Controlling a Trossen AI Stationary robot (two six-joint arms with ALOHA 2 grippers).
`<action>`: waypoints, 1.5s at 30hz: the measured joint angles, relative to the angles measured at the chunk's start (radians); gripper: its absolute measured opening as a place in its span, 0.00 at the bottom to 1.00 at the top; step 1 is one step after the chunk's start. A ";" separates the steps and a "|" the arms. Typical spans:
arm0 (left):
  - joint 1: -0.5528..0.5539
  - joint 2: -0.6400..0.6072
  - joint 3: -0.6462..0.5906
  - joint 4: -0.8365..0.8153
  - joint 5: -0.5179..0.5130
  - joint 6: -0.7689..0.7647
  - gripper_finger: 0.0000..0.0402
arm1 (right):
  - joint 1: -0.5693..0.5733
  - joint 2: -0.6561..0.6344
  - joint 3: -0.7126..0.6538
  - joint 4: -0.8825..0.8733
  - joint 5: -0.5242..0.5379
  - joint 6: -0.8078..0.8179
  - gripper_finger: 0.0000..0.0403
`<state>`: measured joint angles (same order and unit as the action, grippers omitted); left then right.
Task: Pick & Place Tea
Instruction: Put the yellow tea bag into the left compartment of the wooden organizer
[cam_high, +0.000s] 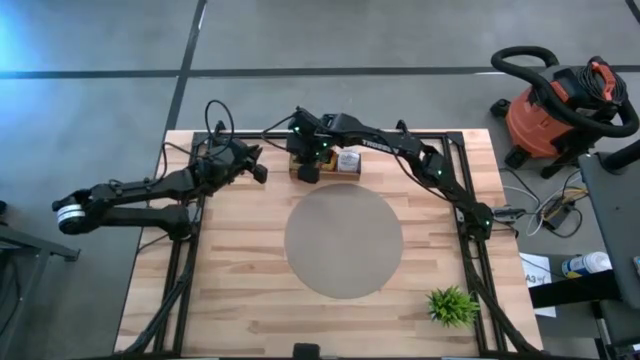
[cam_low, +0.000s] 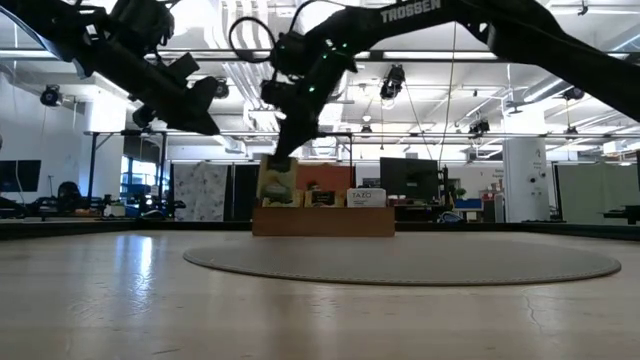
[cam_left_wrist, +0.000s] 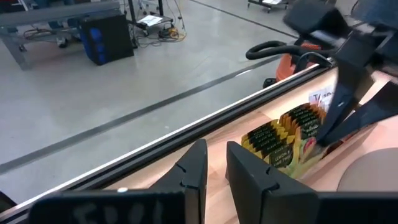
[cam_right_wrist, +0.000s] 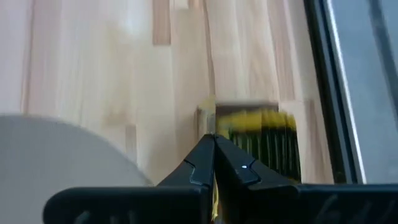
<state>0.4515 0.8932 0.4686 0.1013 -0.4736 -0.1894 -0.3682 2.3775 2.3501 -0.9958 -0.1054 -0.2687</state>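
Right tool (cam_high: 308, 172) over the wooden tray (cam_high: 330, 170) at the far edge of the counter (cam_high: 240, 260), fingers together on the top edge of 1 yellow packet (cam_low: 277, 182). Packet lifted partway above the tray in the low view, upright on edge, long axis roughly vertical, slight tilt, flat face toward the low camera. Same pinch in the right wrist view: fingertips (cam_right_wrist: 213, 149) closed to a point, thin yellow edge between them.

Rest of the tea (cam_left_wrist: 283, 140) standing in the tray, on edge, packed in a row (yellow with dark labels), faces stacked front to back, across the tray's long axis, which runs along the counter's far edge. White-labelled packets (cam_high: 348, 160) in the tray's right part, seen from above. Exact compartment of the lifted packet: cannot tell.

Left tool (cam_high: 258, 170) just left of the tray, raised off the counter, aimed toward the tray. Fingers (cam_left_wrist: 193, 171) slightly apart, narrow gap, nothing between them.

Round grey mat (cam_high: 343, 242) mid-counter, bare. Small green plant (cam_high: 451, 305) at the near right corner, well apart from the tray. Orange shop vacuum (cam_high: 560, 110) on the floor beyond the counter's right side.
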 joint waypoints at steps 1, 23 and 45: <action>0.000 0.000 0.000 0.000 0.000 0.000 0.14 | 0.002 0.008 0.000 0.029 0.000 0.001 0.02; 0.000 0.000 0.000 -0.039 0.000 0.005 0.14 | 0.001 0.045 0.001 0.043 0.117 -0.046 0.02; 0.000 0.000 0.000 -0.043 0.000 0.007 0.14 | 0.001 0.055 0.001 0.067 0.228 -0.099 0.02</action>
<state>0.4511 0.8932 0.4686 0.0582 -0.4732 -0.1822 -0.3668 2.4321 2.3508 -0.9290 0.1228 -0.3676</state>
